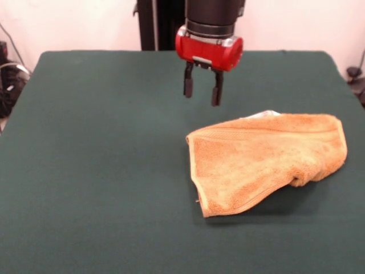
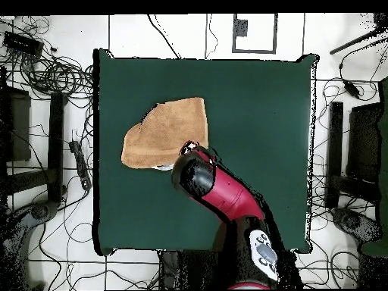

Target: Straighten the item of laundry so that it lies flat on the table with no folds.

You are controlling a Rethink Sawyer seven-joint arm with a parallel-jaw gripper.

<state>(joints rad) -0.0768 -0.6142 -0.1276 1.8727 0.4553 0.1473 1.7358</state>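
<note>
The golden-orange towel [image 1: 265,161] lies on the dark green table [image 1: 97,171], right of centre in the front view. It is folded over on itself, with a rolled bulge at its right end and a hemmed band along its left edge. It also shows in the overhead view [image 2: 167,132], left of centre. My gripper [image 1: 202,87] hangs in the air above the table, behind the towel's left corner. Its two dark fingers [image 1: 188,85] are apart and hold nothing. In the overhead view the arm's head [image 2: 194,173] covers the gripper, next to the towel's near right corner.
The robot's pedestal [image 1: 159,25] stands at the far table edge. Cables and stands lie on the floor around the table [image 2: 45,76]. The red arm [image 2: 235,198] reaches over the table's near middle in the overhead view.
</note>
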